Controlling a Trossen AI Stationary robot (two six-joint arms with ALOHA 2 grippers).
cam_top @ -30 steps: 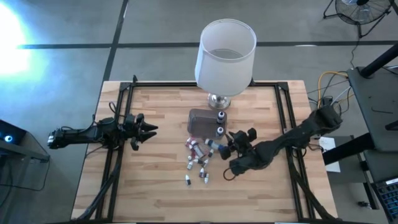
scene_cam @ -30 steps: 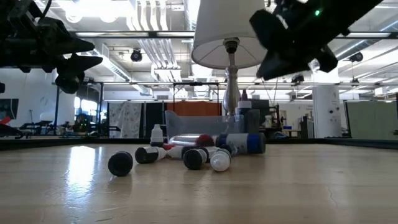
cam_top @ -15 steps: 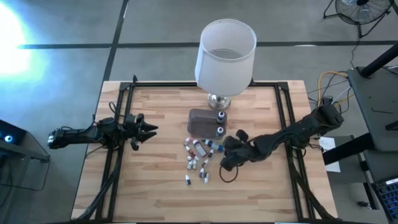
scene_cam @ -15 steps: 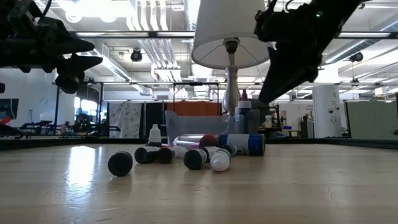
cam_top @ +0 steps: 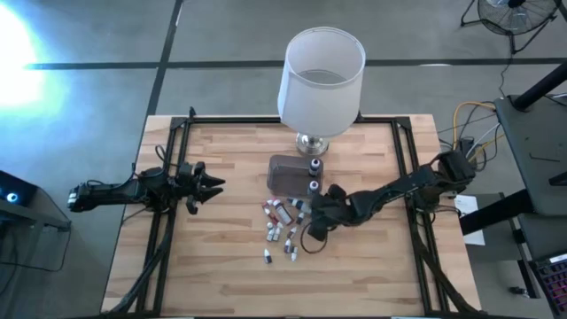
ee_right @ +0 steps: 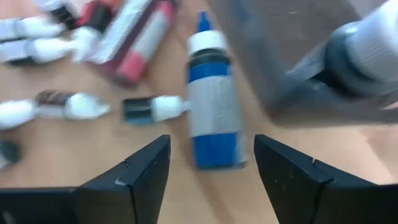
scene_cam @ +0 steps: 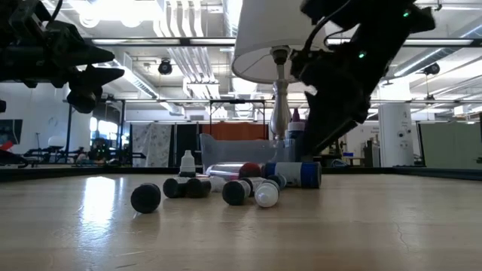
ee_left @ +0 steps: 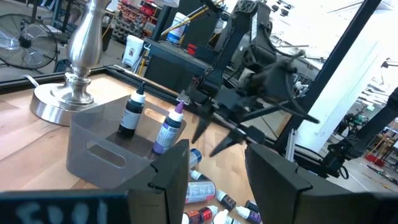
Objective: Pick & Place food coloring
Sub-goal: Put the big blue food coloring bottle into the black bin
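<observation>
Several food coloring bottles point(cam_top: 282, 232) lie in a loose pile on the wooden table, just in front of a clear tub point(cam_top: 285, 173). Two more bottles point(ee_left: 132, 115) point(ee_left: 169, 127) stand upright in the tub. A blue bottle with a white collar point(ee_right: 214, 112) lies on its side at the pile's right end. My right gripper point(ee_right: 211, 142) hovers open above it, one finger on either side of its lower end, apart from it. My left gripper point(cam_top: 213, 186) waits open above the table's left part.
A lamp with a big white shade point(cam_top: 322, 75) stands on its metal foot point(ee_left: 62, 99) at the table's far middle, right behind the tub. Black rails point(cam_top: 168, 221) run along the table's left and right sides. Bare wood lies near the front edge.
My right gripper has moved toward the table's left, over the bottle pile, and come down from high above it to just over the blue bottle. Its fingers have opened. Some small bottles in the pile have shifted, and my left arm has kept still.
</observation>
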